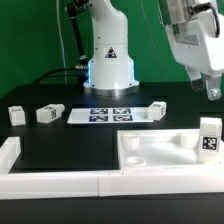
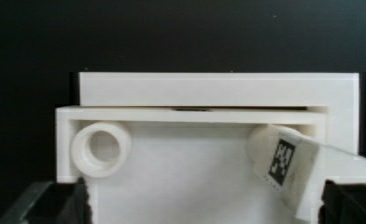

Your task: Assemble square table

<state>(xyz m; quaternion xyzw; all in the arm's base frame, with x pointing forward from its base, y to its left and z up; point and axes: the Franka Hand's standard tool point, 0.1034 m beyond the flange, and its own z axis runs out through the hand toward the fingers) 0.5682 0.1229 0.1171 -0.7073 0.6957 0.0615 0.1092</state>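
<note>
The white square tabletop (image 1: 160, 152) lies at the exterior view's right front, hollow side up. One white leg (image 1: 209, 136) with a tag stands upright at its right corner. In the wrist view the tabletop (image 2: 180, 175) fills the lower middle of the picture, with a round socket (image 2: 103, 149) at one corner and the tagged leg (image 2: 297, 158) at the other. Three more legs lie on the black table: two at the left (image 1: 15, 114) (image 1: 50, 113) and one beside the marker board (image 1: 158, 109). My gripper (image 1: 209, 90) (image 2: 201, 212) hangs well above the tabletop, open and empty.
The marker board (image 1: 110, 114) lies in front of the robot base (image 1: 108, 62). Long white border bars run along the table's front edge (image 1: 60, 181) and left side (image 1: 8, 154).
</note>
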